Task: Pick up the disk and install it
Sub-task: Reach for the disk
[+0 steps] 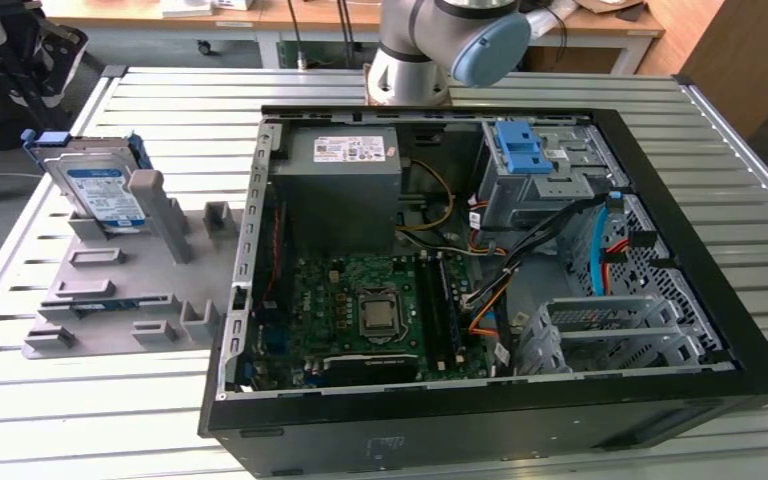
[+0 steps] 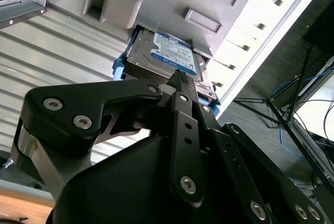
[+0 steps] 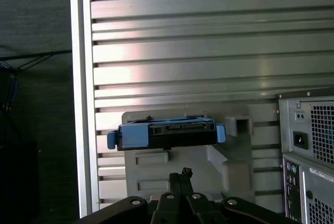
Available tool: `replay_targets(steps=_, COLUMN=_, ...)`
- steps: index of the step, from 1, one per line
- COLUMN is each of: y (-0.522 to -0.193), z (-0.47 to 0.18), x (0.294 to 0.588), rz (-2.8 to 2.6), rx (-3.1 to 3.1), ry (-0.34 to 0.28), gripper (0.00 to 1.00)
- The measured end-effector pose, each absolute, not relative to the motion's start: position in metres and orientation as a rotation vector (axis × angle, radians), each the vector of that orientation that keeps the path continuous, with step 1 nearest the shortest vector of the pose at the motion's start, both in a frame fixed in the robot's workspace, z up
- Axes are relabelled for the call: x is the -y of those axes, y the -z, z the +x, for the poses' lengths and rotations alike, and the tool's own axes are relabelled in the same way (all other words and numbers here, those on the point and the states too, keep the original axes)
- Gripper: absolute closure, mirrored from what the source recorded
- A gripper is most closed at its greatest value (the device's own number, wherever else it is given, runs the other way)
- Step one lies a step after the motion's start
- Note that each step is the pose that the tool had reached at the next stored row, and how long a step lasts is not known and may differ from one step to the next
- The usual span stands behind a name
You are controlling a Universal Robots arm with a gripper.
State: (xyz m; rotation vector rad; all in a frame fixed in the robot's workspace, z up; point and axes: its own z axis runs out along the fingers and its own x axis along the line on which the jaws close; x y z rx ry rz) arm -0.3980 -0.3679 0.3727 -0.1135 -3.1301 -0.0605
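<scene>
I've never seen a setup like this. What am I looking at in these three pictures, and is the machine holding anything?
It is one robot arm at a slatted metal table. The exterior view looks down on the table from off the arm; both wrist views ride on the arm and look past its black pincer. On the table lie an open computer case and a grey holder, where the disk in its blue frame stands propped. The pincer is shut, holds nothing, and points toward the disk, apart from it.

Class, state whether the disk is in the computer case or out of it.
Out: the disk stands on edge in the grey holder, beside the open case.
</scene>
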Motion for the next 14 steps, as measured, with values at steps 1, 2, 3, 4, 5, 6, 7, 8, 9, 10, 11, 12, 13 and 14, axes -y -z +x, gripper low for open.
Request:
replay_targets(steps=1, y=-0.373, z=-0.398, x=0.368, rz=-0.113, rx=3.13, ry=0.06, gripper=0.89)
replay_targets(steps=2, y=-0.373, z=-0.399, x=0.368, rz=-0.113, rx=3.13, ry=0.06, gripper=0.89)
replay_targets(steps=3, y=-0.373, z=-0.4, x=0.368, rz=-0.114, rx=3.13, ry=0.06, gripper=0.89)
replay_targets(steps=4, y=-0.373, z=-0.401, x=0.368, rz=-0.113, rx=3.13, ry=0.06, gripper=0.89)
replay_targets(steps=5, y=-0.373, z=-0.402, x=0.368, rz=-0.113, rx=3.13, ry=0.061, gripper=0.89)
replay_targets(steps=6, y=-0.373, z=-0.404, x=0.368, rz=-0.113, rx=3.13, ry=0.061, gripper=0.89)
replay_targets(steps=7, y=-0.373, z=-0.405, x=0.368, rz=-0.113, rx=3.13, ry=0.06, gripper=0.89)
replay_targets(steps=8, y=-0.373, z=-0.407, x=0.368, rz=-0.113, rx=3.13, ry=0.06, gripper=0.89)
replay_targets(steps=9, y=-0.373, z=-0.409, x=0.368, rz=-0.113, rx=3.13, ry=0.06, gripper=0.89)
replay_targets(steps=10, y=-0.372, z=-0.41, x=0.368, rz=-0.113, rx=3.13, ry=0.06, gripper=0.89)
replay_targets(steps=11, y=-0.372, z=-0.412, x=0.368, rz=-0.113, rx=3.13, ry=0.061, gripper=0.89)
replay_targets(steps=12, y=-0.372, z=-0.412, x=0.368, rz=-0.113, rx=3.13, ry=0.06, gripper=0.89)
replay_targets(steps=13, y=-0.372, z=-0.413, x=0.368, rz=-0.113, rx=3.13, ry=0.061, gripper=0.89)
replay_targets(steps=14, y=-0.372, z=-0.414, x=0.367, rz=-0.113, rx=3.128, ry=0.06, gripper=0.89)
